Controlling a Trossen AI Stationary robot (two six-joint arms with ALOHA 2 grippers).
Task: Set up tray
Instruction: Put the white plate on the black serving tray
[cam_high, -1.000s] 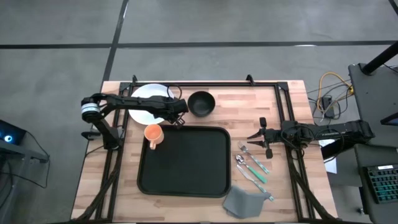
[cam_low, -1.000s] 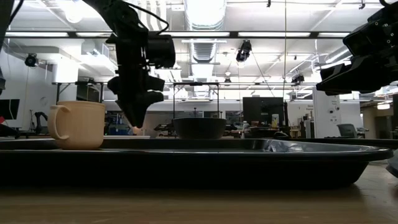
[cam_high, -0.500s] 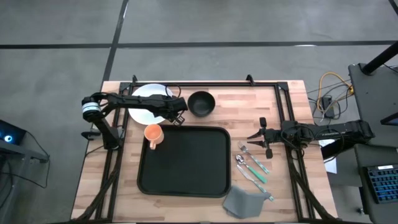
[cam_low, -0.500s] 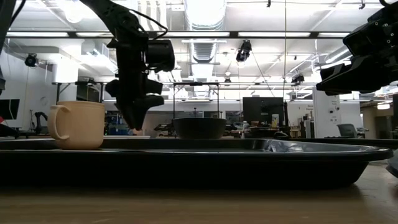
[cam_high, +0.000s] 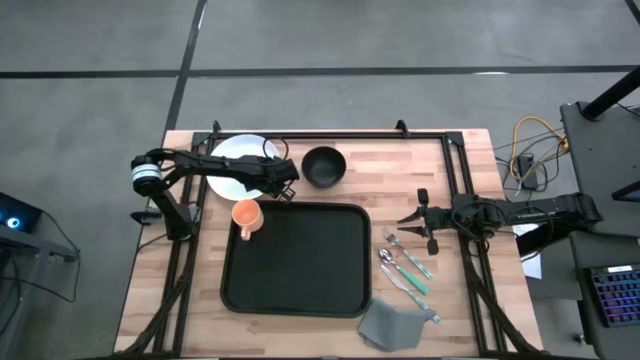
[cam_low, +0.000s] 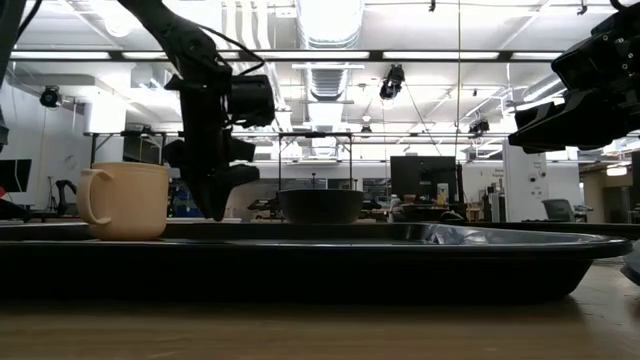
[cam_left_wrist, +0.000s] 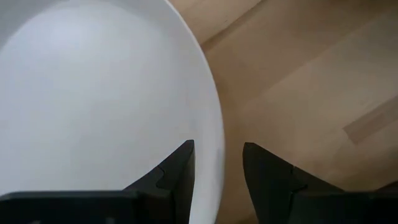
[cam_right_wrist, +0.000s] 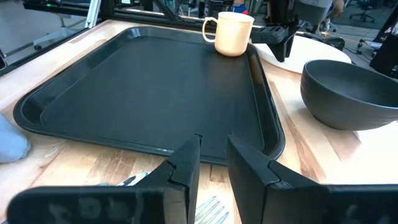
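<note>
Wooden table (cam_high: 470, 310) bears the tray (cam_high: 296, 258); left gripper (cam_high: 287, 184), jaws parted, seemingly straddles plate (cam_high: 232, 155) rim beyond it.

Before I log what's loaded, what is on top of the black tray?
Only the cup shows on the tray; the rest of its black floor is bare. The cup stands just inside its far corner. The left gripper straddles the plate rim, open.

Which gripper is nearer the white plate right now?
Left. The left gripper hangs at the white plate with open fingers straddling its rim. The right gripper waits across the table, beyond the tray.
</note>
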